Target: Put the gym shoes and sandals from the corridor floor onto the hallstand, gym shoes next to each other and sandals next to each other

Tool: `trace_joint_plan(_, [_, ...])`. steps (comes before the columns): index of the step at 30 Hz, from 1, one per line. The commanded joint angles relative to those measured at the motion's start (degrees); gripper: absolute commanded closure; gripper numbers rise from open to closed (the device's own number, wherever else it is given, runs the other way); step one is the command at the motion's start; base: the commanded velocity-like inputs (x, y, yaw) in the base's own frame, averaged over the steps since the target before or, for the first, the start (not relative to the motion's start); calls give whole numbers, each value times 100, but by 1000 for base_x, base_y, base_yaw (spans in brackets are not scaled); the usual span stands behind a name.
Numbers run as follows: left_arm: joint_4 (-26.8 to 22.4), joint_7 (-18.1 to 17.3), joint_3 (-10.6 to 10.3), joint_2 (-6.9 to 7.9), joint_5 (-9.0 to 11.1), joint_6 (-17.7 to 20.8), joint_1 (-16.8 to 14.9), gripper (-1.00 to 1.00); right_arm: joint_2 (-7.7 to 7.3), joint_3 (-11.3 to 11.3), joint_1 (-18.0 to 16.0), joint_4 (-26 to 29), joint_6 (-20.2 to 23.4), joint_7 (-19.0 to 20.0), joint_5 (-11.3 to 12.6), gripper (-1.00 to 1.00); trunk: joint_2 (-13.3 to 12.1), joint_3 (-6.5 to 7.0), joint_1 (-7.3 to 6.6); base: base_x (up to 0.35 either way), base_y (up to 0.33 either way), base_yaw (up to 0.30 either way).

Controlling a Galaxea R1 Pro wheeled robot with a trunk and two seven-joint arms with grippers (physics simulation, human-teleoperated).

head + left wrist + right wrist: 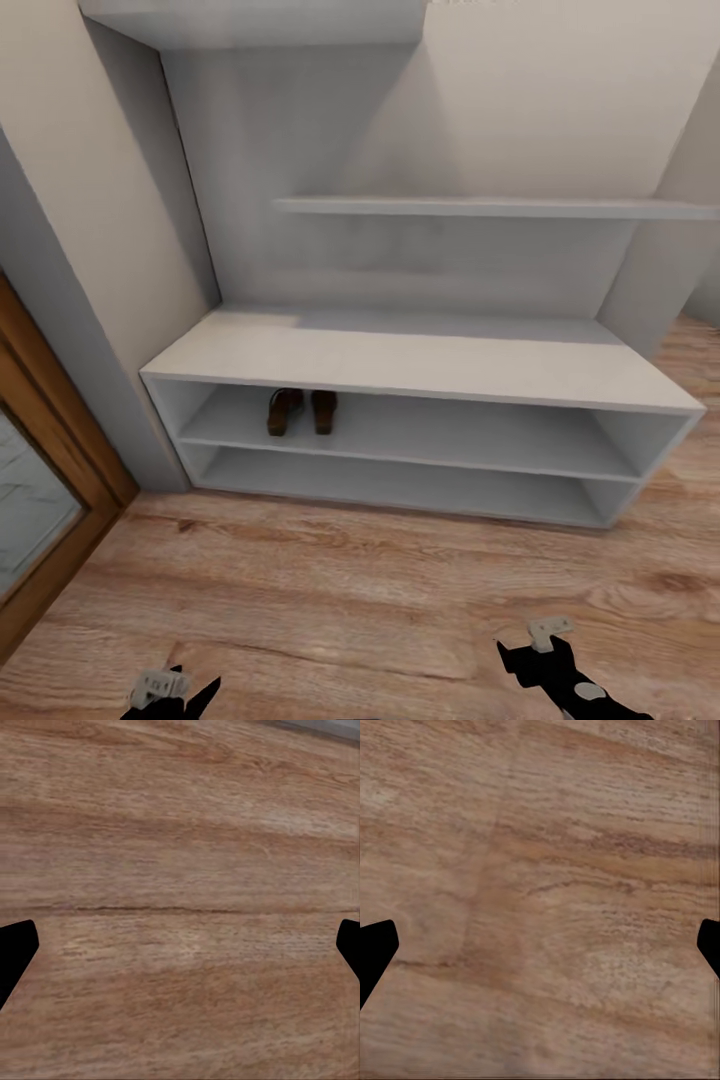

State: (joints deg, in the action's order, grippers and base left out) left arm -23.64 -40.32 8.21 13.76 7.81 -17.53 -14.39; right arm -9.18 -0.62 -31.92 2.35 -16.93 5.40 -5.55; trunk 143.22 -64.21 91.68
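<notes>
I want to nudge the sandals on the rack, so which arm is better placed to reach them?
Probably left: the sandals sit on the hallstand's upper shelf, left of centre, nearer the open left gripper than the right gripper.

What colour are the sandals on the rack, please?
Brown, seen best in the head view: sandals.

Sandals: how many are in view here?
2. Left sandal and right sandal sit side by side on the hallstand's upper open shelf, toward its left end.
</notes>
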Motion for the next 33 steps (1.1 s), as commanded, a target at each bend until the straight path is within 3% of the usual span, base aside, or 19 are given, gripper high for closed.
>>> trace_joint_plan(1, [4,-1,15,-19,27,6,-2,-100,0,1,-3,-6,-19,-4,-52,-100,2,1,-1,0,0,-231])
trace_joint_plan(10, [19,187,8,-171,-21,-40,-2,-100,0,1,52,-7,-20,-4,-52,-100,2,25,-1,0,0,-270])
trace_joint_plan(21, [218,430,5,-263,-40,-476,-2,-100,-1,9,132,-7,-29,-4,-18,-100,2,30,-1,0,0,-295])
trace_joint_plan(25, [244,475,5,-272,-40,-539,-2,-100,-3,33,161,-7,-34,-4,160,-100,2,30,-1,0,0,-299])
trace_joint_plan(33, [266,502,5,-277,-35,-579,-2,-100,-30,65,234,-7,-41,-5,804,-100,2,30,-1,0,0,-300])
